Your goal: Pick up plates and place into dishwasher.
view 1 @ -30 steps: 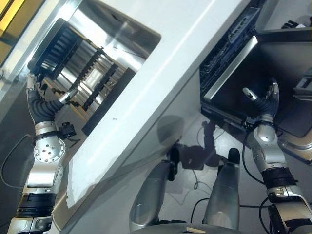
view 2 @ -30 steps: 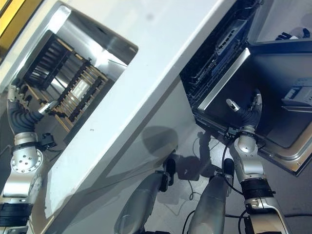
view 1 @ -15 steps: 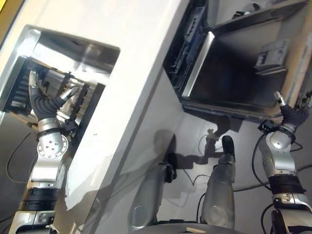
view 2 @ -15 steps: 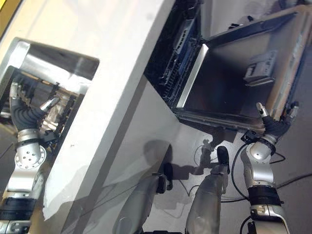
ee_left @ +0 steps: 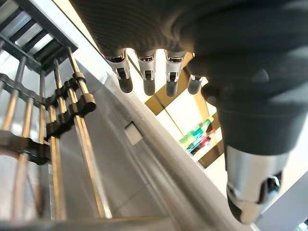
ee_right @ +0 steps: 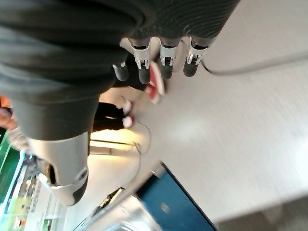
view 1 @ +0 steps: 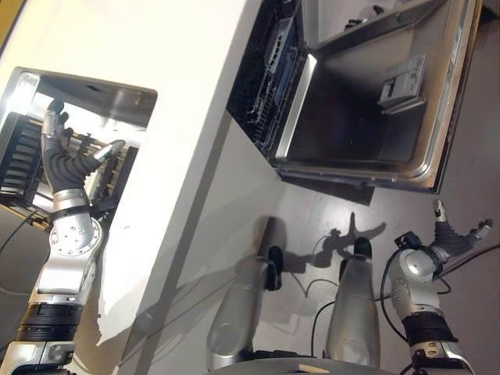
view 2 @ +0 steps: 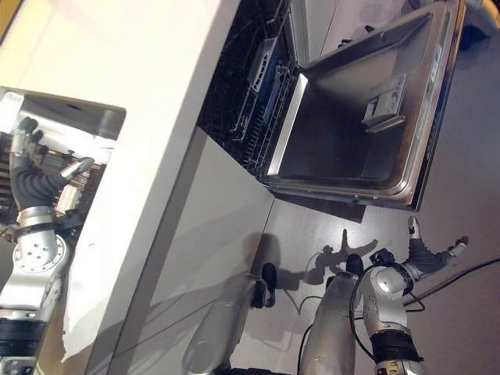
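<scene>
Left hand (view 1: 62, 160): over the sink (view 1: 94, 86) cut into the counter (view 1: 180, 94), fingers spread, empty, above the dark dish rack (view 1: 23, 164).
Right hand (view 1: 457, 238): lower than a second ago, off the dishwasher door (view 1: 367, 117), now over bare floor; fingers loose, empty.
Plates: none discernible in rack or either hand.
Dishwasher: door fully down, lower rack (view 2: 262, 94) at the opening.
Change: view swung across; right hand withdrawn.
Meaning: loading likely not begun; pickup still ahead.

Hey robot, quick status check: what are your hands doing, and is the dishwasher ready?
Left hand open over sink rack. Right hand open, low, empty. Dishwasher door open. No plate held.
</scene>
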Available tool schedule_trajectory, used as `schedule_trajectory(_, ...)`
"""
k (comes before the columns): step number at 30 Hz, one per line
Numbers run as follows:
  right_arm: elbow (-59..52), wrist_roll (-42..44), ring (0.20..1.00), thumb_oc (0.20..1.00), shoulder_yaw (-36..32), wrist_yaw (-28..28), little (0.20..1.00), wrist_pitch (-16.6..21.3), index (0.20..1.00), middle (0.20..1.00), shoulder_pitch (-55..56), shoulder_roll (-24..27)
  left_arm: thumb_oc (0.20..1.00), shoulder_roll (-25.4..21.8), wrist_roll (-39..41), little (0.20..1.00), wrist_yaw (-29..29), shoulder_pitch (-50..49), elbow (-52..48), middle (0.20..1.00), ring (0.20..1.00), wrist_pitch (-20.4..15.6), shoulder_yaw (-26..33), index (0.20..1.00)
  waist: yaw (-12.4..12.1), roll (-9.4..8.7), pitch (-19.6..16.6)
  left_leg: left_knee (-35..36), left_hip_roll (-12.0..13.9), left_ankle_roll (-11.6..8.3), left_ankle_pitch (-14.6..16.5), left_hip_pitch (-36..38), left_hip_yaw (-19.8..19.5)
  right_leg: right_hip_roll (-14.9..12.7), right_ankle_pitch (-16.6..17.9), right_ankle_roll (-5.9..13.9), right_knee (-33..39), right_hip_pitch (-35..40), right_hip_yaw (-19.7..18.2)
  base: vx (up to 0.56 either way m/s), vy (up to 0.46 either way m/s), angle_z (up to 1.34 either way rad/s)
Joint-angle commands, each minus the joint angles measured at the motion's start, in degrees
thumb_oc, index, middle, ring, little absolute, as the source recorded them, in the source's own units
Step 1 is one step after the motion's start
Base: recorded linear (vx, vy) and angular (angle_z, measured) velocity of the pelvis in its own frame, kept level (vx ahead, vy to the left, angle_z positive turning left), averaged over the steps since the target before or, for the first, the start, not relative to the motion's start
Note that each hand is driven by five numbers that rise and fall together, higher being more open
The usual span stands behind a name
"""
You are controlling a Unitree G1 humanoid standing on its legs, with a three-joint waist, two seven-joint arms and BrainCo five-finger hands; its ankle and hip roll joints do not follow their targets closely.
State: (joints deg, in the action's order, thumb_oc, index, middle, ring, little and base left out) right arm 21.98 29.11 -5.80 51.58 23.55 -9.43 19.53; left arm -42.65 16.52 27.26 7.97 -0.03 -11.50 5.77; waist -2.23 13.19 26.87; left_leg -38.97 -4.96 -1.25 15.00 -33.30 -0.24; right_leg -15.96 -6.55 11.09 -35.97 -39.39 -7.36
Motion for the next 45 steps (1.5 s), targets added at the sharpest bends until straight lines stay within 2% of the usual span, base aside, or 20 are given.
schedule_trajectory(1, 0.6, 8.6, 1.0, 1.0, 0.2, -8.4, 1.0, 6.4, 1.0, 1.0, -4.6, 3.5, 1.0, 7.3, -1.9, 1.0, 2.8, 2.8, -1.4, 1.0, 1.0, -2.0, -5.5, 1.0, 2.4, 1.99, 2.9, -0.8, -1.2, 0.21, -3.4, -5.9, -3.0, 2.2, -2.1, -6.11, -9.2, -3.4, -1.1, -0.07, 0.115, 0.11)
schedule_trajectory(4, 5.3, 19.5, 1.0, 1.0, -0.7, -18.2, 1.0, 9.8, 1.0, 1.0, -8.5, 5.9, 1.0, 7.9, -1.3, 1.0, 3.3, 2.6, -2.1, 1.0, 1.0, -2.0, -6.6, 1.0, 2.5, 3.98, 2.9, -6.0, -1.5, 0.77, -1.6, -9.7, -1.8, 3.4, -6.0, -7.63, -17.4, -9.4, -2.2, -0.05, 0.072, -0.03)
schedule_trajectory(9, 7.3, 26.5, 1.0, 1.0, -1.2, -23.7, 1.0, 10.3, 1.0, 1.0, -15.0, 9.4, 1.0, 7.5, -0.2, 1.0, 3.2, 1.8, -2.3, 1.0, 1.0, -1.6, -6.7, 1.0, 2.1, 5.2, 2.9, -12.9, -2.2, 0.83, 0.2, -14.8, -1.8, 4.4, -9.7, -8.97, -25.6, -15.1, -3.6, -0.01, -0.002, 0.14)
schedule_trajectory(11, 7.3, 27.5, 1.0, 1.0, -1.6, -26.2, 1.0, 9.5, 1.0, 1.0, -18.4, 10.7, 1.0, 7.2, 0.3, 1.0, 3.1, 1.3, -2.1, 1.0, 1.0, -2.0, -6.6, 1.0, 1.7, 5.49, 2.9, -15.4, -2.7, 0.73, 0.8, -16.7, -2.1, 5.0, -11.3, -9.28, -28.8, -17.0, -3.8, 0.02, -0.017, 0.13)
schedule_trajectory(13, 7.3, 28.7, 1.0, 1.0, -1.7, -31.1, 1.0, 6.8, 1.0, 1.0, -20.8, 12.1, 1.0, 7.1, 0.7, 1.0, 2.7, 0.5, -2.1, 1.0, 1.0, -2.8, -6.3, 1.0, 1.2, 5.85, 2.9, -17.3, -3.3, 0.52, 1.2, -18.0, -2.5, 5.5, -12.7, -9.49, -31.4, -18.3, -4.1, 0.03, 0.009, 0.14)
schedule_trajectory(15, 7.5, 28.7, 1.0, 1.0, -0.6, -36.7, 1.0, 2.4, 1.0, 1.0, -23.6, 13.7, 1.0, 6.7, 1.5, 1.0, 1.8, -0.5, -2.5, 1.0, 1.0, -3.5, -5.9, 1.0, 0.7, 6.21, 2.9, -19.4, -3.8, 0.43, 1.7, -19.3, -2.8, 5.9, -14.1, -10.0, -34.2, -19.5, -4.6, 0.08, 0.002, 0.16)
schedule_trajectory(16, 7.2, 28.6, 1.0, 1.0, 0.6, -40.2, 1.0, 0.1, 1.0, 1.0, -24.7, 14.3, 1.0, 6.6, 1.8, 1.0, 1.0, -0.8, -2.6, 1.0, 1.0, -3.8, -5.5, 1.0, 0.3, 6.27, 2.9, -21.0, -4.1, 0.32, 3.7, -19.0, -3.2, 6.2, -16.7, -10.1, -36.6, -19.2, -5.0, 0.02, -0.001, 0.17)
schedule_trajectory(17, 7.3, 28.8, 1.0, 1.0, 0.9, -41.1, 1.0, 0.0, 1.0, 1.0, -24.9, 14.4, 1.0, 6.7, 1.9, 1.0, 0.8, -1.0, -2.6, 1.0, 1.0, -3.9, -5.3, 1.0, 0.3, 6.32, 2.9, -20.5, -4.1, 0.32, 2.1, -19.8, -3.1, 6.0, -15.2, -10.31, -36.2, -20.0, -4.8, 0.04, -0.023, 0.23)
schedule_trajectory(18, 6.4, 27.7, 1.0, 1.0, 2.5, -45.2, 1.0, -2.4, 1.0, 1.0, -25.4, 14.8, 1.0, 6.6, 2.2, 1.0, -0.3, -1.4, -2.5, 1.0, 1.0, -4.0, -4.8, 1.0, 0.0, 6.17, 2.9, -21.5, -4.2, 0.09, 2.4, -20.0, -3.4, 6.1, -16.2, -10.58, -37.7, -20.1, -4.9, -0.04, -0.02, 0.16)
schedule_trajectory(20, 4.8, 27.3, 1.0, 1.0, 4.9, -49.7, 1.0, -5.4, 1.0, 1.0, -25.9, 15.4, 1.0, 6.7, 2.4, 1.0, -1.5, -1.8, -2.1, 1.0, 1.0, -4.5, -4.3, 1.0, -0.3, 5.84, 2.9, -22.6, -4.5, -0.2, 2.6, -20.3, -3.7, 6.2, -17.1, -10.8, -39.3, -20.1, -5.0, 0.12, -0.039, 0.15)
schedule_trajectory(21, 4.1, 26.7, 1.0, 1.0, 5.8, -51.5, 1.0, -6.4, 1.0, 1.0, -26.1, 15.6, 1.0, 6.8, 2.4, 1.0, -2.0, -1.8, -2.0, 1.0, 1.0, -4.5, -4.0, 1.0, -0.5, 5.55, 2.9, -24.0, -4.7, -0.31, 4.7, -19.8, -3.9, 6.2, -19.4, -10.74, -40.7, -19.4, -5.1, 0.15, -0.033, 0.24)
schedule_trajectory(24, 1.6, 25.4, 1.0, 1.0, 8.6, -56.5, 1.0, -8.4, 1.0, 1.0, -26.4, 16.3, 1.0, 6.7, 3.0, 1.0, -3.5, -2.0, -1.1, 1.0, 1.0, -4.8, -3.2, 1.0, -0.9, 4.91, 2.8, -25.1, -5.2, -0.56, 5.0, -19.7, -4.3, 6.0, -20.1, -10.81, -41.9, -18.9, -5.1, 0.12, -0.022, 0.2)
schedule_trajectory(27, -1.1, 24.5, 1.0, 1.0, 10.7, -58.9, 1.0, -9.7, 1.0, 1.0, -26.9, 16.5, 1.0, 6.9, 3.2, 1.0, -4.7, -2.4, -0.2, 1.0, 1.0, -5.2, -3.0, 1.0, -1.5, 4.4, 2.2, -25.0, -5.5, -0.66, 4.9, -19.0, -4.6, 5.6, -20.2, -10.69, -42.1, -18.2, -4.8, 0.07, 0.007, 0.06)
schedule_trajectory(28, -2.0, 23.6, 1.0, 1.0, 11.2, -59.2, 1.0, -10.4, 1.0, 1.0, -27.4, 16.4, 1.0, 7.0, 3.5, 1.0, -5.2, -2.4, 0.0, 1.0, 1.0, -5.2, -2.8, 1.0, -1.8, 4.41, 2.1, -23.7, -5.7, -0.76, 2.6, -19.0, -4.7, 5.6, -18.0, -10.69, -41.0, -18.3, -4.5, 0.04, 0.061, 0.05)
schedule_trajectory(31, -3.4, 22.9, 1.0, 1.0, 12.2, -60.5, 1.0, -11.0, 1.0, 1.0, -28.3, 17.2, 1.0, 7.0, 4.4, 1.0, -6.3, -2.9, 0.7, 1.0, 1.0, -5.4, -2.6, 1.0, -2.4, 4.21, 1.6, -22.7, -6.2, -0.81, 2.3, -17.5, -5.1, 5.1, -17.8, -10.66, -40.0, -16.7, -4.0, 0.1, 0.06, 0.14)
schedule_trajectory(35, -7.6, 21.7, 1.0, 1.0, 12.4, -60.4, 1.0, -9.5, 1.0, 1.0, -28.4, 17.6, 1.0, 7.1, 5.8, 1.0, -8.2, -4.7, 1.2, 1.0, 1.0, -5.9, -1.7, 1.0, -3.8, 3.68, -0.1, -19.6, -7.0, -0.58, 1.5, -13.6, -5.9, 3.9, -16.8, -10.43, -36.1, -12.8, -2.4, 0.15, 0.053, 0.11)
schedule_trajectory(39, -14.3, 19.9, 1.0, 1.0, 11.4, -59.9, 1.0, -6.5, 1.0, 1.0, -27.1, 16.1, 1.0, 7.0, 6.9, 1.0, -9.8, -6.0, 2.0, 1.0, 1.0, -6.4, -0.6, 1.0, -5.0, 2.77, -1.7, -16.4, -7.5, -0.32, 1.1, -9.8, -7.0, 2.8, -15.7, -9.97, -31.9, -8.6, -0.5, 0.15, 0.031, 0.14)
schedule_trajectory(45, -21.0, 15.1, 1.0, 1.0, 10.5, -59.4, 1.0, -6.8, 1.0, 1.0, -25.4, 15.3, 1.0, 5.9, 8.9, 1.0, -11.7, -6.9, 2.8, 1.0, 1.0, -6.3, 0.6, 1.0, -6.6, 0.87, -4.2, -12.8, -7.4, -0.22, 0.9, -4.7, -8.5, 0.7, -14.3, -9.35, -26.4, -1.9, 2.4, 0.13, -0.009, 0.21)
